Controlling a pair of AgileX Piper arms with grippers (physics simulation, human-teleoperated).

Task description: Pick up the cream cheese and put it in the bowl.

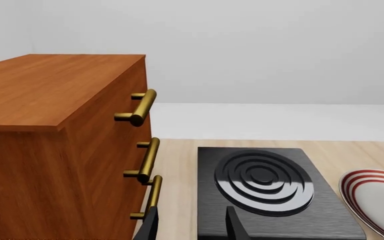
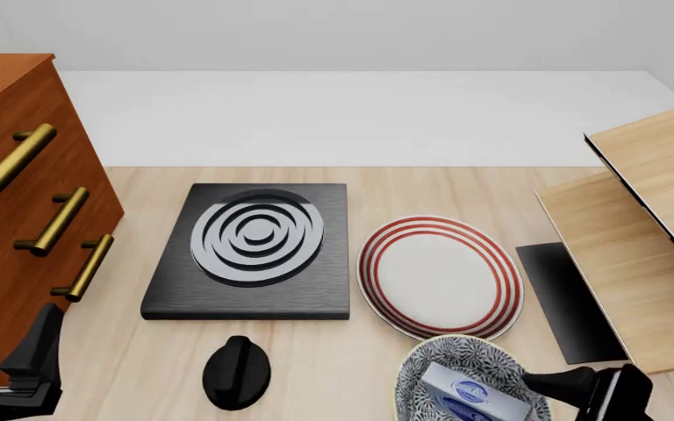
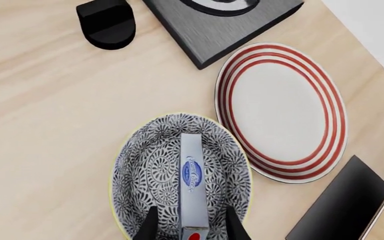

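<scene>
The cream cheese (image 3: 191,180), a silvery-grey box with a round blue logo, lies inside the blue-and-white patterned bowl (image 3: 145,170) near the table's front edge. Both also show in the front view: the box (image 2: 476,393) and the bowl (image 2: 431,368). My right gripper (image 3: 190,216) is open, above the bowl, with its fingers spread wider than the box and apart from it. In the front view the right gripper (image 2: 589,390) sits just right of the bowl. My left gripper (image 2: 7,340) is open and empty at the front left, beside the wooden cabinet. It also shows in the left wrist view (image 1: 192,225).
A white plate with red rings (image 2: 440,274) lies just behind the bowl. A black stove plate (image 2: 255,250) is at centre, with a black knob (image 2: 236,373) in front of it. A wooden cabinet with brass handles (image 2: 21,202) stands left; a wooden shelf (image 2: 641,237) stands right.
</scene>
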